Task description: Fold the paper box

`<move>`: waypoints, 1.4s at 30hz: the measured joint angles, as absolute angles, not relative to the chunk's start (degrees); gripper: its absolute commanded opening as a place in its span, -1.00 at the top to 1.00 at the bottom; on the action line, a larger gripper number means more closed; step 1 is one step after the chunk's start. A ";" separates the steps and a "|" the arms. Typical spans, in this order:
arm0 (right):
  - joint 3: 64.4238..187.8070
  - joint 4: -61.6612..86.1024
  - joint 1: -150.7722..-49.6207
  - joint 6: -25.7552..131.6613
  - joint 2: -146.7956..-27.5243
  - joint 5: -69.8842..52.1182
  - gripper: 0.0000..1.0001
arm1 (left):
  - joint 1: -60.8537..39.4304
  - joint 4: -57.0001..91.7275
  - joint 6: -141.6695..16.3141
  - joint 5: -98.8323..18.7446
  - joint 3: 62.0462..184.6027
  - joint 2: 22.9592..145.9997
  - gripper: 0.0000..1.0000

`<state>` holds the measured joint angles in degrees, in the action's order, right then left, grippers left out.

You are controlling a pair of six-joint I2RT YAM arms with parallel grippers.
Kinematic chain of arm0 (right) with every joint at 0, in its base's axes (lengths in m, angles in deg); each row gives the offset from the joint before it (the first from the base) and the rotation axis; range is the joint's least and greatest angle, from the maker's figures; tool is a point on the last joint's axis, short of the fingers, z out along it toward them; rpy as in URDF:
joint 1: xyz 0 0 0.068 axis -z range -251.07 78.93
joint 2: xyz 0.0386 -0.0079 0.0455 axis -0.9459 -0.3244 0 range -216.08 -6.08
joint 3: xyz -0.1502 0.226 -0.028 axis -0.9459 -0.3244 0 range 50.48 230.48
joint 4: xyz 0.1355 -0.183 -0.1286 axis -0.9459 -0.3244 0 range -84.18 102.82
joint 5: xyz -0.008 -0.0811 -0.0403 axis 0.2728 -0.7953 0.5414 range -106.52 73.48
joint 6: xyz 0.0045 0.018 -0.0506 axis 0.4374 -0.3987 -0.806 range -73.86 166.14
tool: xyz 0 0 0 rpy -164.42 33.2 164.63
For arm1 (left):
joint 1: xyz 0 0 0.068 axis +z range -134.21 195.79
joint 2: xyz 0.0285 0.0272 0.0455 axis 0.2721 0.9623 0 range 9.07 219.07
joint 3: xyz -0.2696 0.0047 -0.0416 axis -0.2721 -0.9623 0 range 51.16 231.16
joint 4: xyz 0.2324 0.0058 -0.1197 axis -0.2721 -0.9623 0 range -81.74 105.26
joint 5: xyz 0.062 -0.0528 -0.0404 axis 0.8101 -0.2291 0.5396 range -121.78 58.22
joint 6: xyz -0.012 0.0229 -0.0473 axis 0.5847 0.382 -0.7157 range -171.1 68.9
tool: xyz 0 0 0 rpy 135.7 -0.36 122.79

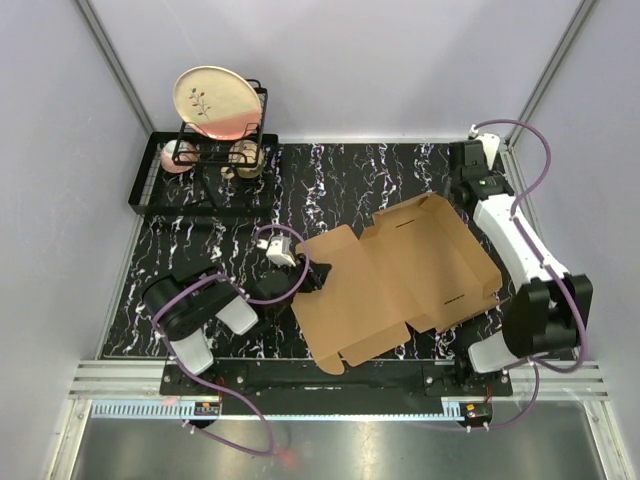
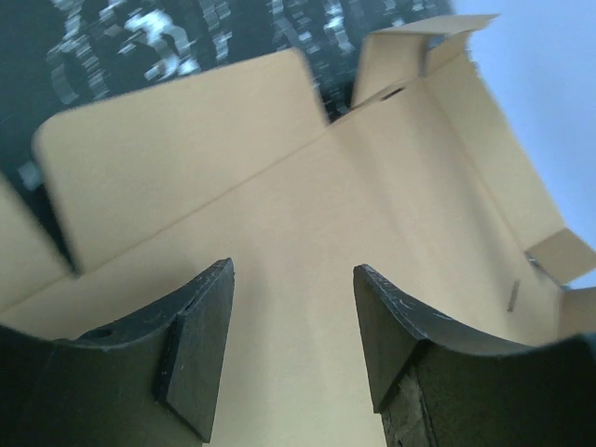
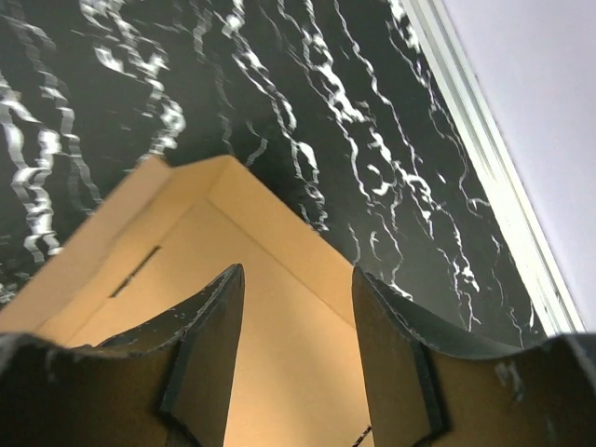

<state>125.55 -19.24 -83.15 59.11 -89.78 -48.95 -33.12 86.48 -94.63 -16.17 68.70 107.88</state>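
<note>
Left jaws: set moderately apart with nothing between them, over the left flap of the plain brown die-cut cardboard paper box (image 1: 400, 275). The box lies opened out on the right half of the black white-veined counter (image 1: 340, 185). Right jaws: likewise apart and empty, above the box's raised far corner. Bare counter lies far and left of the box; its near edge reaches the arm bases. A black wire dish rack (image 1: 190, 208) stands far left. Whether the jaws touch the cardboard cannot be made out. Both wrist views cut the box off.

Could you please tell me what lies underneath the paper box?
The black marbled table shows around the paper box; anything beneath the cardboard itself is covered and cannot be seen.
</note>
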 measured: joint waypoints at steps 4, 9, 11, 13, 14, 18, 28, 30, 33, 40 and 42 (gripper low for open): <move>124.78 -20.00 -77.22 59.98 -94.89 -44.36 -0.13 | -32.88 83.79 -98.84 -13.22 64.91 108.01 -0.14; 122.71 -19.59 -73.57 59.94 -100.97 -40.80 -0.13 | -31.72 87.20 -103.33 -12.36 61.79 108.95 -0.14; 121.96 -19.59 -72.54 59.57 -102.72 -40.14 -0.12 | -31.48 88.67 -104.11 -12.38 61.07 109.34 -0.13; 121.81 -19.54 -71.54 59.00 -104.25 -39.27 -0.10 | -31.39 89.56 -104.68 -12.47 60.67 109.74 -0.13; 121.79 -19.32 -71.04 58.65 -104.93 -38.76 -0.09 | -31.39 90.00 -104.81 -12.49 60.61 110.02 -0.13; 120.94 -17.82 -68.06 56.99 -106.57 -36.77 -0.08 | -31.28 92.29 -105.47 -12.78 60.22 111.55 -0.13; 118.42 -13.93 -66.58 53.67 -109.60 -32.40 0.03 | -30.49 95.66 -106.63 -13.37 59.97 113.78 -0.13; 117.61 -12.81 -66.58 52.93 -109.82 -31.79 0.03 | -30.32 95.97 -106.84 -13.54 59.93 113.93 -0.13; 116.83 -11.19 -66.18 51.90 -109.82 -30.52 0.04 | -30.19 96.36 -107.17 -13.67 59.89 114.22 -0.13; 113.48 -6.69 -63.82 50.24 -109.80 -24.71 0.28 | -29.55 98.35 -108.18 -14.24 59.69 115.53 -0.12; 112.89 -5.84 -63.23 49.82 -109.63 -22.74 0.40 | -29.29 99.14 -108.59 -14.61 59.60 116.03 -0.12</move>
